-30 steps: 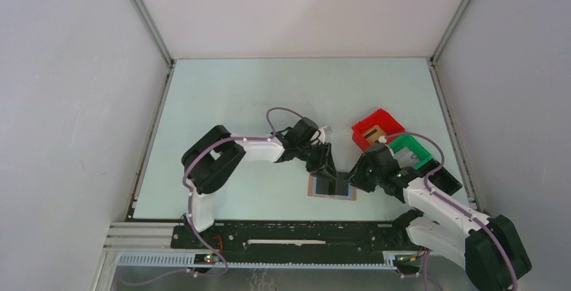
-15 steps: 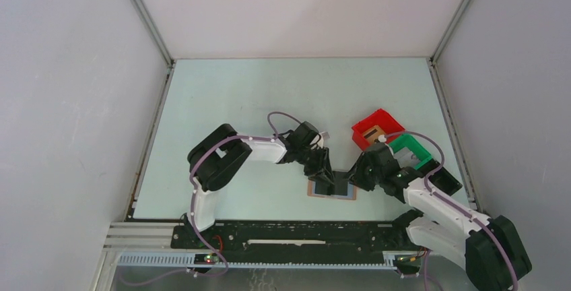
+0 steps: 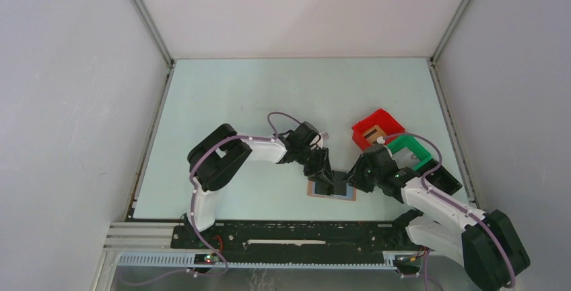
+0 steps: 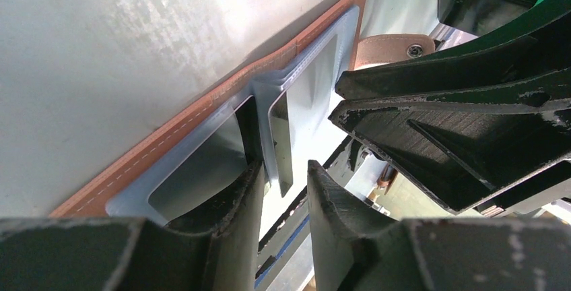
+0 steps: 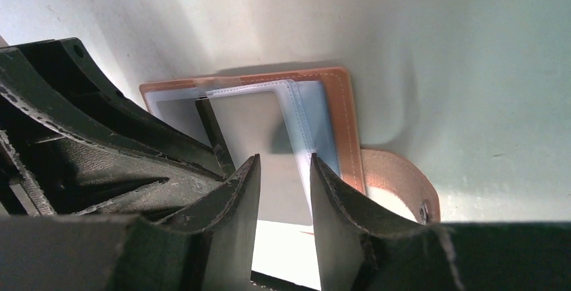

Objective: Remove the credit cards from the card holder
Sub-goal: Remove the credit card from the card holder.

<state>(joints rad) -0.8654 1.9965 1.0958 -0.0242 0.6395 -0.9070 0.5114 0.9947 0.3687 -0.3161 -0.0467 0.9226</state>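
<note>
Overhead view: card holder lay open on the table, with the green bin near it. Within the last second the left gripper had dropped onto the holder. The right gripper sat at the holder's tab side.

Left wrist: jaws narrowly parted astride a raised clear sleeve of the holder, not visibly pinching it.

Right wrist: jaws narrowly parted above the holder, empty. Extraction was apparently just starting.
</note>
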